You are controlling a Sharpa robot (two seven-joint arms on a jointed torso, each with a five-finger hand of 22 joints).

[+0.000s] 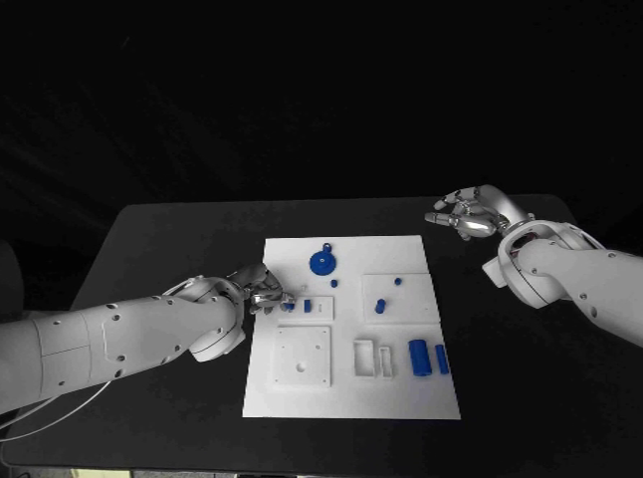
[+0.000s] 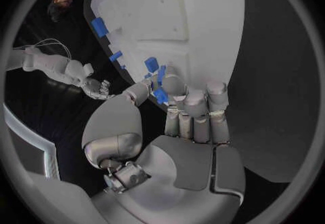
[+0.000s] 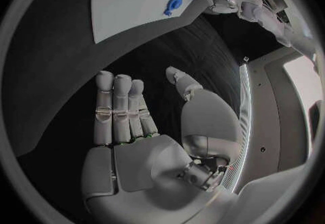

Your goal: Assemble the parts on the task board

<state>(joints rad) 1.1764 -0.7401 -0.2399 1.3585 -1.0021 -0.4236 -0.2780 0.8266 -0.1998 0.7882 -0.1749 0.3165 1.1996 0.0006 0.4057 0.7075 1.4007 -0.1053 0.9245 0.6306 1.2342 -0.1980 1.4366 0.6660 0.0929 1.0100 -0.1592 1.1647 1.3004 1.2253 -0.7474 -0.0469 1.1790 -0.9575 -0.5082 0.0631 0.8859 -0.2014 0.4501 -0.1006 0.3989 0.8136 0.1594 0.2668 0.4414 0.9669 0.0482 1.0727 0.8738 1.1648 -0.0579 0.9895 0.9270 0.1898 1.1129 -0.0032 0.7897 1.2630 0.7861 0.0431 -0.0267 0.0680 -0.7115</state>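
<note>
Assembly under way: left hand (image 1: 257, 289) fingers (image 2: 193, 102) pinch a blue part (image 2: 160, 95) at the board (image 1: 353, 329); right hand (image 1: 473, 212) empty, fingers apart; several parts apparently unplaced.

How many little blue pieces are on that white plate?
I count 8, though the left hand may hide more: a disc, a speck below it, two near the fingers, two mid-board, two cylinders near the front.

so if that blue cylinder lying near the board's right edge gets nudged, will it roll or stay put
The blue cylinder lies on its side on the flat task board, so it would probably roll. It looks rigid and small, likely light, and perhaps slippery to pinch.
</note>
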